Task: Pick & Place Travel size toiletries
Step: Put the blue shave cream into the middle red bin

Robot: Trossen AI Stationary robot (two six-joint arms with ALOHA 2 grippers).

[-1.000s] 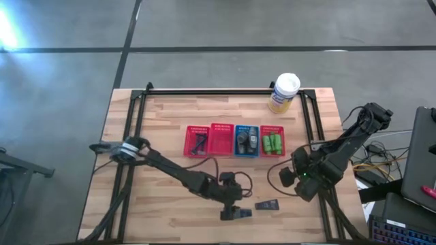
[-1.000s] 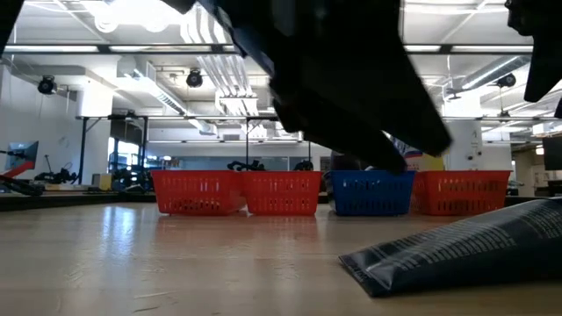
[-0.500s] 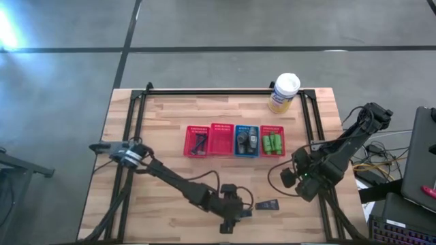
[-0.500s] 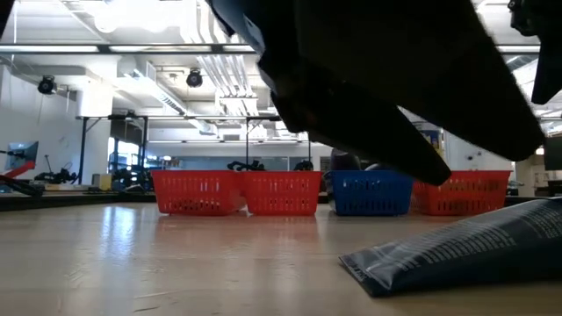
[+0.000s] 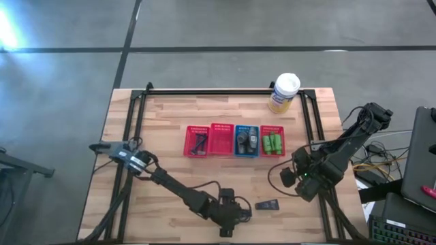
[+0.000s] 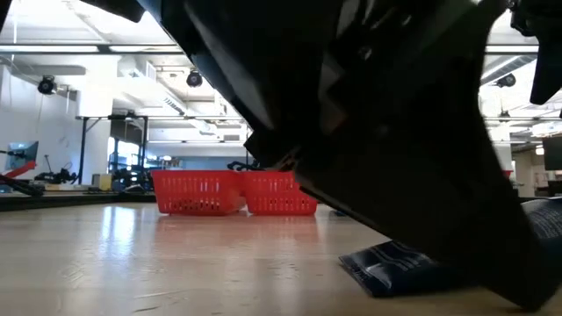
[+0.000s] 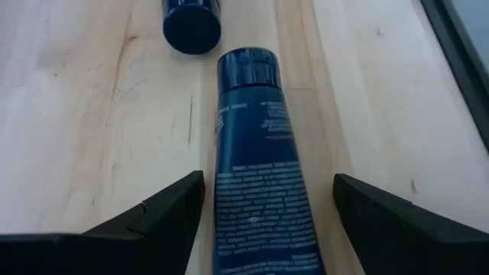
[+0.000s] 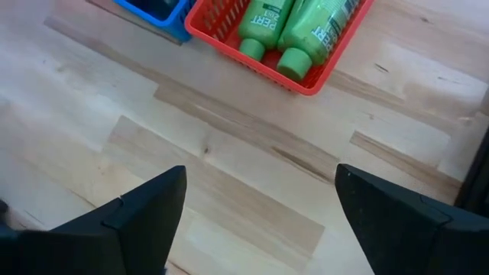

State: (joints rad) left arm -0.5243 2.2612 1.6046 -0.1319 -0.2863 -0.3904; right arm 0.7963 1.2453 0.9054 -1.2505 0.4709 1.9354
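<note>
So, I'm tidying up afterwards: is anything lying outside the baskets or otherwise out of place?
Yes. Two dark tubes lie loose on the table near its front edge, away from the baskets. The open left gripper straddles one of them. In the left wrist view, the other tube's dark round cap sits just beyond it.

I work in a big industrial lab or workshop hall. Past my left claw (image 7: pixel 267 210), across the wooden bench (image 6: pixel 132 263), I see a high open ceiling (image 6: pixel 176 75) with ducts and strip lights, steel posts and cluttered workstations. Below and around me the floor (image 5: pixel 238 27) is bare grey concrete, and cables and a keyboard (image 5: pixel 402 221) lie off beyond my right claw.
</note>
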